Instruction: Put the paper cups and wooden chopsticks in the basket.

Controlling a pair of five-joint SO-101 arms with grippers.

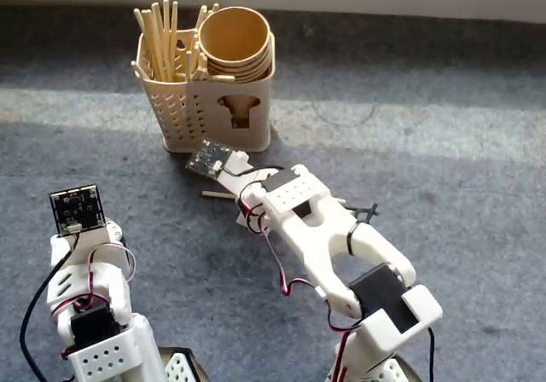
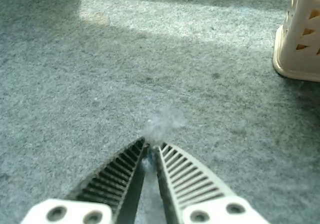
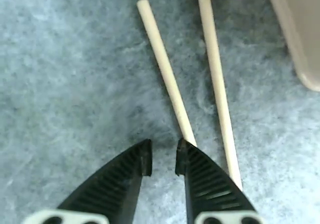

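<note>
A cream slotted basket (image 1: 200, 109) stands at the back, holding a stack of paper cups (image 1: 236, 41) and several wooden chopsticks (image 1: 160, 41). Two more chopsticks lie side by side on the grey carpet, one (image 3: 165, 74) ending at my right gripper's tips, the other (image 3: 217, 79) just beside it. The right gripper (image 3: 162, 156) hovers low over them, slightly open with nothing between its fingers. One loose chopstick (image 1: 217, 195) pokes out from under the right arm (image 1: 324, 228). The left gripper (image 2: 150, 146) is shut and empty over bare carpet.
The basket's lower corner (image 2: 300, 44) is off to one side of the left gripper, and its base edge (image 3: 300, 34) lies close to the loose chopsticks. The left arm (image 1: 85, 263) stands at the near left. Grey carpet covers the whole work surface.
</note>
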